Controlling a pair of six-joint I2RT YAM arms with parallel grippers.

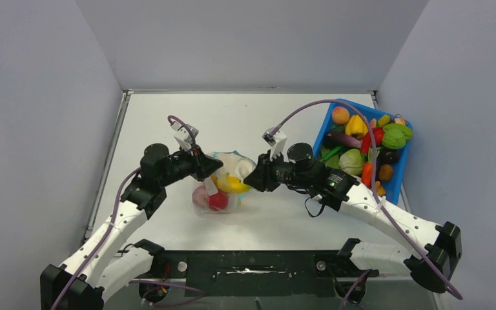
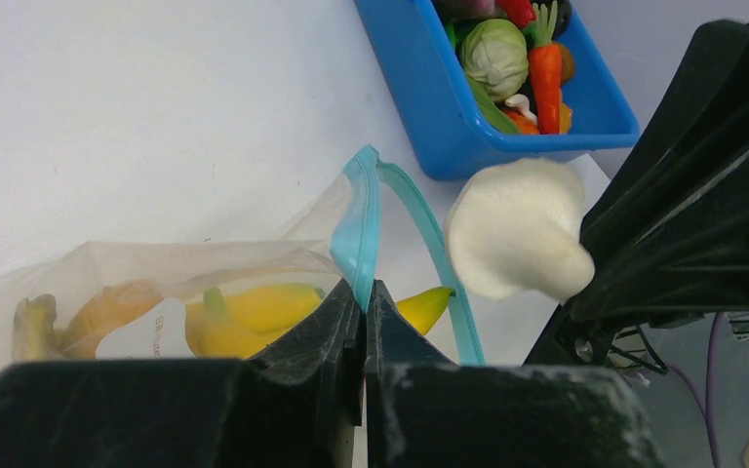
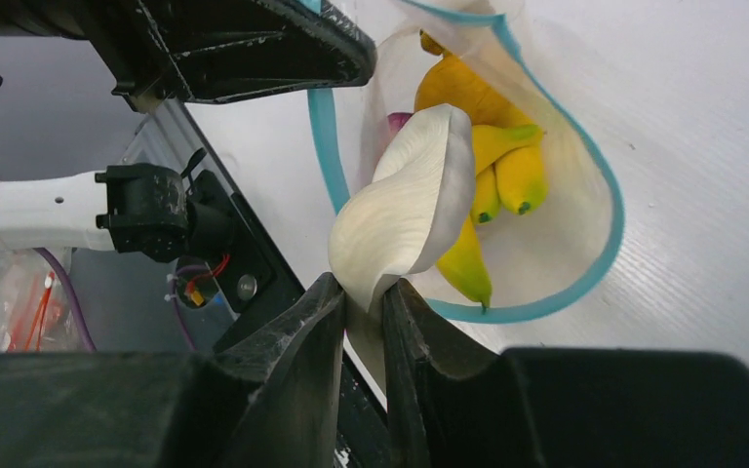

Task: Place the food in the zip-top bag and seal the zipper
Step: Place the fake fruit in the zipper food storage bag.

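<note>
Two claws work one mouth: the left claw (image 2: 363, 302), pinched shut on the zipper (image 2: 356, 229), props the zip-top bag (image 1: 227, 201) open on the bench (image 1: 284, 223), and the right claw (image 3: 363, 302) grips a white mushroom-like toy (image 3: 405, 210) by its stem, cap pointing straight into that opening.

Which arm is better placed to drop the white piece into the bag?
Right: the right gripper holds the white piece at the open bag mouth; the left gripper is pinching the zipper.
</note>
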